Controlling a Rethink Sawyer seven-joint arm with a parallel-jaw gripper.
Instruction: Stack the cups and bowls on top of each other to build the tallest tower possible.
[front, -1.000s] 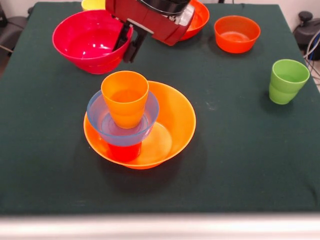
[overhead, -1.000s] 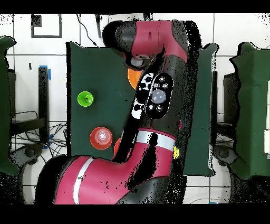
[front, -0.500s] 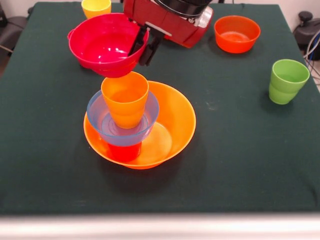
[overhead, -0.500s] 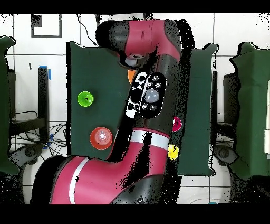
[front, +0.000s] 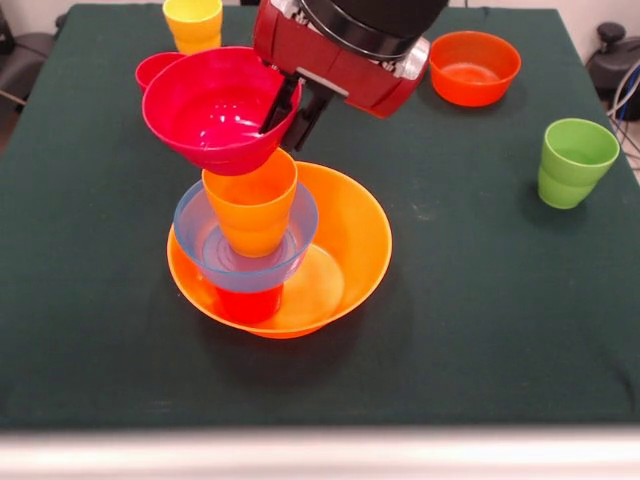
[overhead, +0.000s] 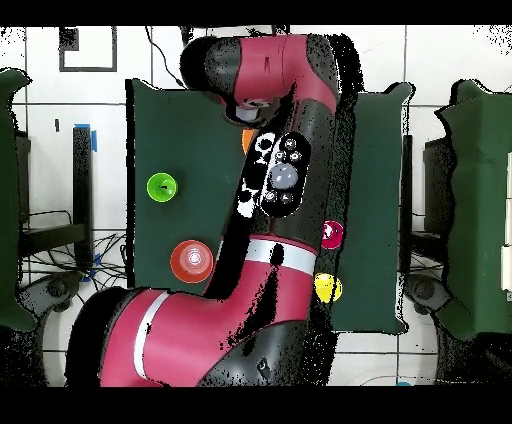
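— So where does the magenta bowl (front: 218, 108) sit against the tower (front: 262, 245)?

— Upper left of centre in the front view, carried in the air. The gripper (front: 290, 100) has its dark fingers clamped over the bowl's right-hand rim, one inside and one outside the wall. The bowl's underside hangs just above the orange cup (front: 250, 208), which tops the stack, and it is offset up and to the left of that cup's mouth.

— And underneath?

— The orange cup stands in the light blue bowl (front: 200, 245), which rests on a red-orange cup (front: 246, 303) inside the large orange bowl (front: 350, 240).

— What does the next move turn on, then?

— On centring, I'd judge. The bowl's base needs to come down and to the right in the frame before it lowers, since it tilts slightly from the one-sided grip.

— Anything else about?

— A green cup (front: 574, 160) at right and a yellow cup (front: 194, 22) at the top edge.
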